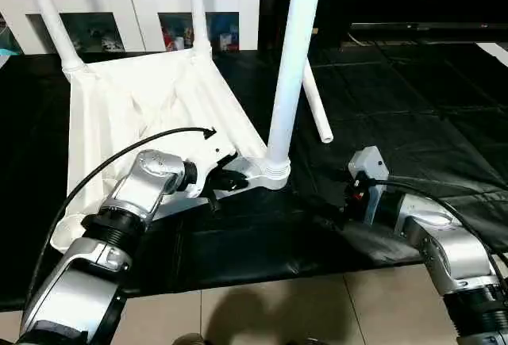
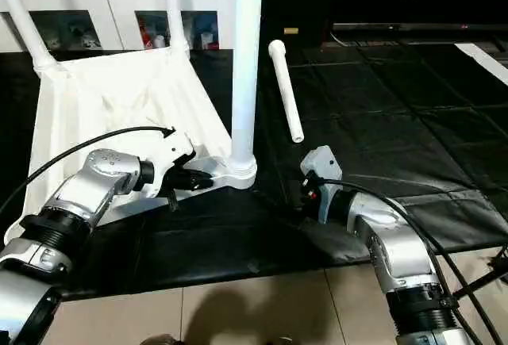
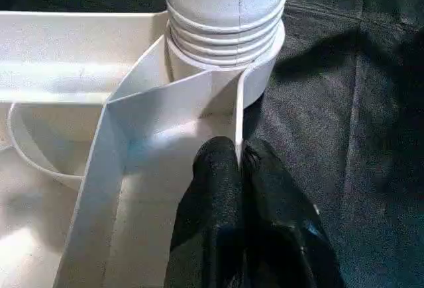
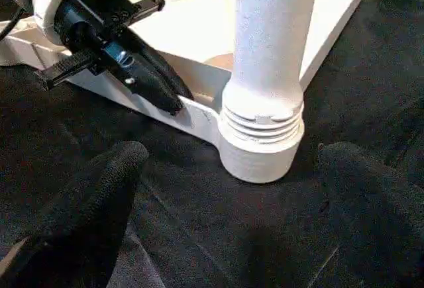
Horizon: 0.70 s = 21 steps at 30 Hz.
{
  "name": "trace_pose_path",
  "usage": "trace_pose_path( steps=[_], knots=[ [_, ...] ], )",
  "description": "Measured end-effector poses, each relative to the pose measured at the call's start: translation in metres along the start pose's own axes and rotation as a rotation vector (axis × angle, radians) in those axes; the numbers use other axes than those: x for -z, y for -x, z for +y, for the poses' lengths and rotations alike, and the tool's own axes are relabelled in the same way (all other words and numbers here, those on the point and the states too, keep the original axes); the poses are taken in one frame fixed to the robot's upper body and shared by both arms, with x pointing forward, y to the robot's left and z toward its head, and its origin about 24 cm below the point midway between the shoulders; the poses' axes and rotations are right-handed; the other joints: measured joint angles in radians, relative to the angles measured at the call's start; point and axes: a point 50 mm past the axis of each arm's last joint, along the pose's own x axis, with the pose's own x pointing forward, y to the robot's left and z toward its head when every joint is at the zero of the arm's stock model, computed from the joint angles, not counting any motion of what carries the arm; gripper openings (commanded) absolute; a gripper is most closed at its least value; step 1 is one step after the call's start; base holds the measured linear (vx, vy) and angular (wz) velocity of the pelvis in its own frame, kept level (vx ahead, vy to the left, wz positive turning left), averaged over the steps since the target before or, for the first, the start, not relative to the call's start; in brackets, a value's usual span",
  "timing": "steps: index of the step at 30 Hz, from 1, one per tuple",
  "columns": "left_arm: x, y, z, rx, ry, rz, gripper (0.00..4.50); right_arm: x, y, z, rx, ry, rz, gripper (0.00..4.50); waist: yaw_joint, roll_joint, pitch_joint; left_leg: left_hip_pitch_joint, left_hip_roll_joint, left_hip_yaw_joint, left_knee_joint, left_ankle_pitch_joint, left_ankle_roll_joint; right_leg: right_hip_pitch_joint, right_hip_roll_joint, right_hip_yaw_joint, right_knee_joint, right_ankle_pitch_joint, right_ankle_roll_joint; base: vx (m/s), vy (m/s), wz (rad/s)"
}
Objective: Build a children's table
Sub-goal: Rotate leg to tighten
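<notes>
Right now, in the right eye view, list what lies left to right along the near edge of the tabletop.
Left gripper pinching the tabletop rim → upright leg in its corner socket → right gripper, open.

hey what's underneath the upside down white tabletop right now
The tabletop lies on a black mat, which covers a raised work table. The mat directly beneath it is covered. The left gripper pinches its edge wall near the corner socket.
</notes>
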Motion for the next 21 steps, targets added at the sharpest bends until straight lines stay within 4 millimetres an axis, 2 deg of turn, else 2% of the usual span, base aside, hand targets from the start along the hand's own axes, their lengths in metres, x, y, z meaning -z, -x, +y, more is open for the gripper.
trace_pose_path(
  steps=[9,14,17,21],
  knots=[
    [0.003,0.006,-0.001,0.031,-0.059,0.005,0.07,0.0,0.001,0.0,-0.014,0.002,0.012,4.5,-0.002,0.0,0.0,0.0,0.0,0.0,-0.002,0.0,0.0,0.0,0.0,0.0,-0.002,0.0,0.0,0.0,0.0,0.0],
    [0.011,0.017,-0.007,0.129,-0.102,0.008,0.07,-0.003,0.004,-0.004,-0.038,0.025,0.032,4.5,-0.001,0.005,-0.003,0.0,0.0,0.0,-0.003,-0.001,0.0,0.001,0.0,-0.001,-0.006,0.0,0.0,0.0,0.0,0.0],
    [0.014,0.022,-0.012,0.194,-0.127,0.015,0.07,-0.007,0.004,-0.004,-0.085,0.048,0.043,4.5,0.007,0.005,-0.003,0.002,0.0,0.0,-0.003,-0.001,0.001,0.002,0.0,-0.001,-0.006,0.0,0.0,0.0,0.0,0.0],
    [0.014,0.023,-0.017,0.23,-0.158,0.017,0.07,-0.004,0.001,0.002,-0.144,0.052,0.069,4.5,0.013,0.005,-0.003,0.001,0.0,0.0,-0.002,0.0,0.001,0.002,0.0,0.0,-0.007,0.0,0.0,0.0,0.0,0.0]
  ],
)
